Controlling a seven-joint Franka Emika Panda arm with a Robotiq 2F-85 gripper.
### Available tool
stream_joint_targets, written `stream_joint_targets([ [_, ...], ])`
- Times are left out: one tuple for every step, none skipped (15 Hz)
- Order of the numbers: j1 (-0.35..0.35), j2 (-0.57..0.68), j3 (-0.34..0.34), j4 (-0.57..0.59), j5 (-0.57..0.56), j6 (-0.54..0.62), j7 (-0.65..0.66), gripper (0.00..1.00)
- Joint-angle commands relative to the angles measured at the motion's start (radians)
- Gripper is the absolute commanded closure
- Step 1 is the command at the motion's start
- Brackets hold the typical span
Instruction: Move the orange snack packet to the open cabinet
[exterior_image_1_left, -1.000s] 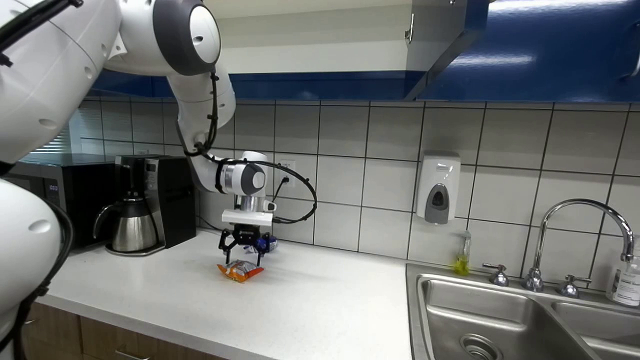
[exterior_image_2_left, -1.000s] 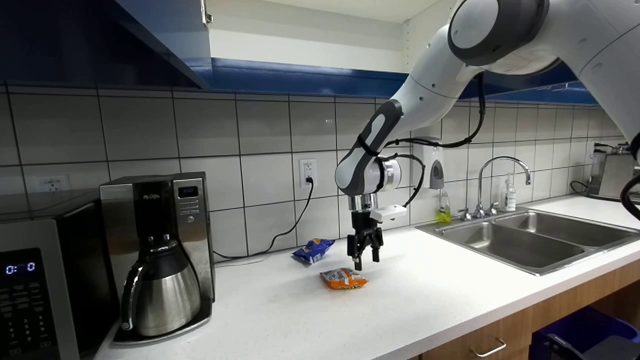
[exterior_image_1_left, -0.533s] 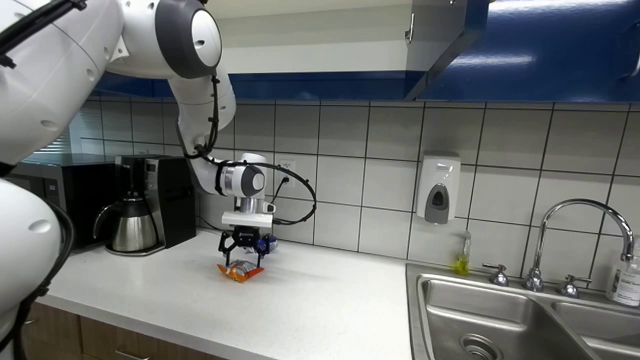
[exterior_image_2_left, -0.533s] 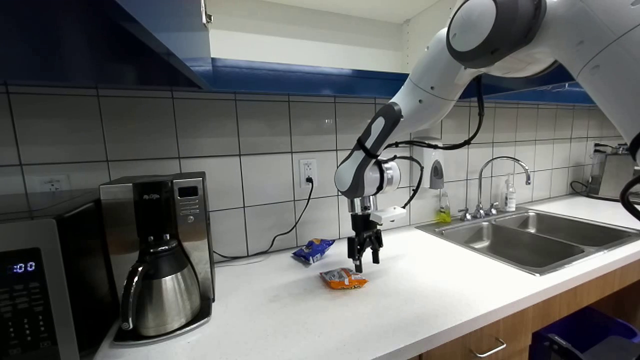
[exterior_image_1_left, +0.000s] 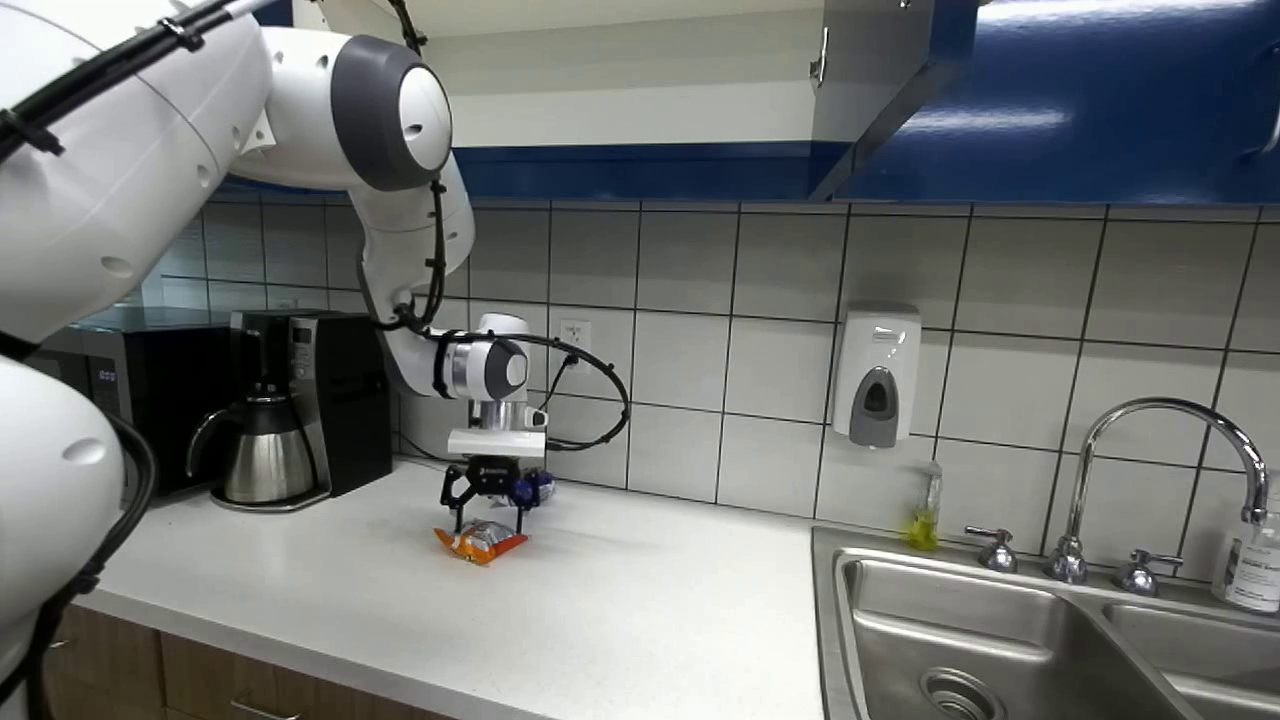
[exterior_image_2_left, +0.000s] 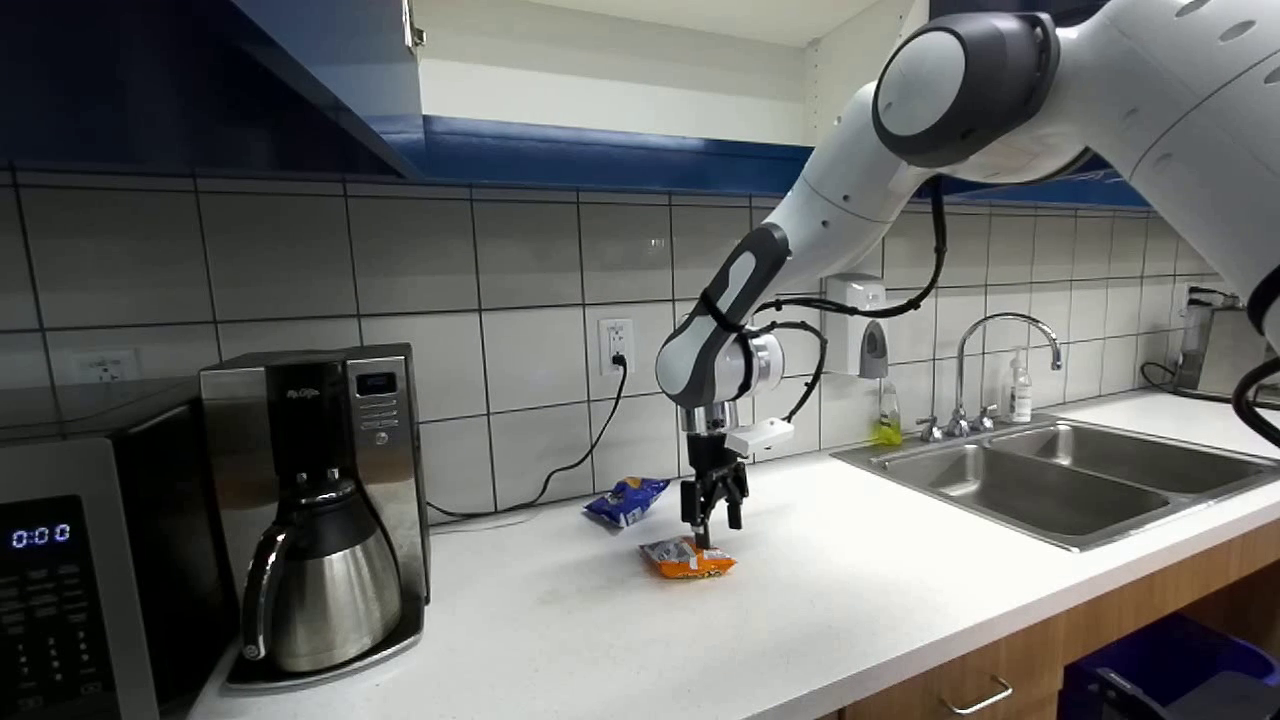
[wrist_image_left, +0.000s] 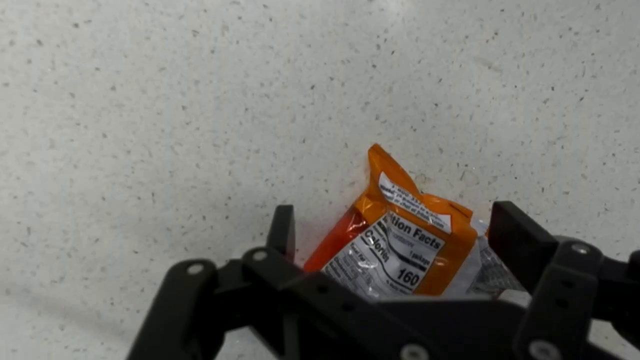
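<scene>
The orange snack packet (exterior_image_1_left: 480, 543) lies flat on the white counter in both exterior views (exterior_image_2_left: 690, 562). Its orange and red wrapper with a white nutrition label fills the lower middle of the wrist view (wrist_image_left: 400, 245). My gripper (exterior_image_1_left: 489, 530) points straight down just over the packet and is open. In the wrist view the two fingertips (wrist_image_left: 392, 220) stand on either side of the packet, with space at the left finger. The packet's lower part is hidden behind the gripper. The open cabinet (exterior_image_1_left: 640, 115) is above the counter, with a cream interior and blue frame, also in an exterior view (exterior_image_2_left: 610, 95).
A small blue packet (exterior_image_2_left: 628, 500) lies behind the orange one near the tiled wall. A coffee maker (exterior_image_2_left: 320, 520) and a microwave (exterior_image_2_left: 90, 560) stand at one end. A sink (exterior_image_1_left: 950, 620) is at the other. An open blue cabinet door (exterior_image_1_left: 890, 90) juts out overhead.
My arm has lowered slightly and the gripper has shifted a little, leftward in an exterior view, closer over the orange packet. The packet has not moved and the fingers stay apart.
</scene>
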Motion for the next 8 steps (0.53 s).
stream_joint_targets([
  [-0.006, 0.058, 0.022, 0.078, 0.001, 0.008, 0.034, 0.0],
  [-0.004, 0.068, 0.02, 0.09, 0.0, 0.009, 0.044, 0.0],
  [-0.004, 0.075, 0.022, 0.1, 0.003, 0.007, 0.051, 0.0],
  [-0.005, 0.084, 0.024, 0.112, 0.004, 0.0, 0.055, 0.0],
  [-0.003, 0.091, 0.023, 0.122, 0.003, -0.006, 0.061, 0.0],
  [-0.001, 0.098, 0.021, 0.132, 0.001, -0.009, 0.071, 0.0],
  [-0.002, 0.104, 0.022, 0.14, 0.003, -0.011, 0.076, 0.07],
  [-0.002, 0.109, 0.023, 0.146, 0.002, -0.012, 0.077, 0.26],
])
